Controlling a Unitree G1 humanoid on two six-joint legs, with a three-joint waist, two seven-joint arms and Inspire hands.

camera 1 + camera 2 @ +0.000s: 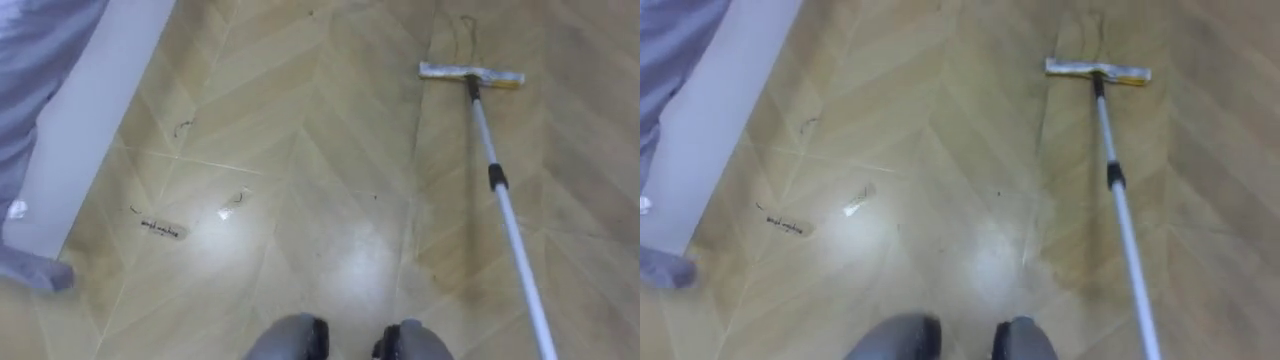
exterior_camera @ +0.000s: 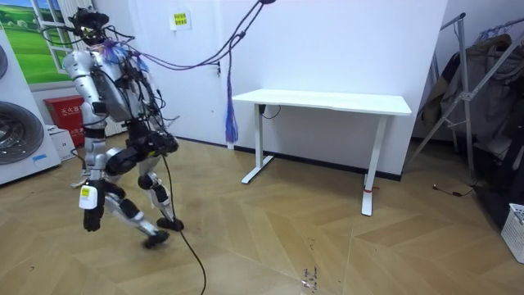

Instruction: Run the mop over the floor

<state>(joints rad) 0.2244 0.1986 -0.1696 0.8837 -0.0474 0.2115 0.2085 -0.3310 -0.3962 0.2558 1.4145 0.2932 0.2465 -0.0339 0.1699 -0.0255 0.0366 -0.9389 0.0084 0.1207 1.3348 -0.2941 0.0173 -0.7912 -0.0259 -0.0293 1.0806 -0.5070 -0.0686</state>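
The mop (image 1: pixel 505 205) lies out ahead on the floor (image 1: pixel 330 130), its flat head (image 1: pixel 470 75) resting far forward and to the right; the pale pole slants back to the lower right edge of the eye view. In the room view one hand hangs near knee height and the other sits at about the waist, and whether they clasp the pole I cannot tell. To do this stroke well, I judge, the head should be kept flat and drawn across the dark scraps (image 1: pixel 163 229) lying to the left of where the robot stands (short, overlapping passes, no lifting). The robot is mid-stride near a washing machine (image 2: pixel 16 135); a red box (image 2: pixel 65 113) beside it and a white basket (image 2: pixel 516 232) at the room view's right edge show no contents that I can make out.
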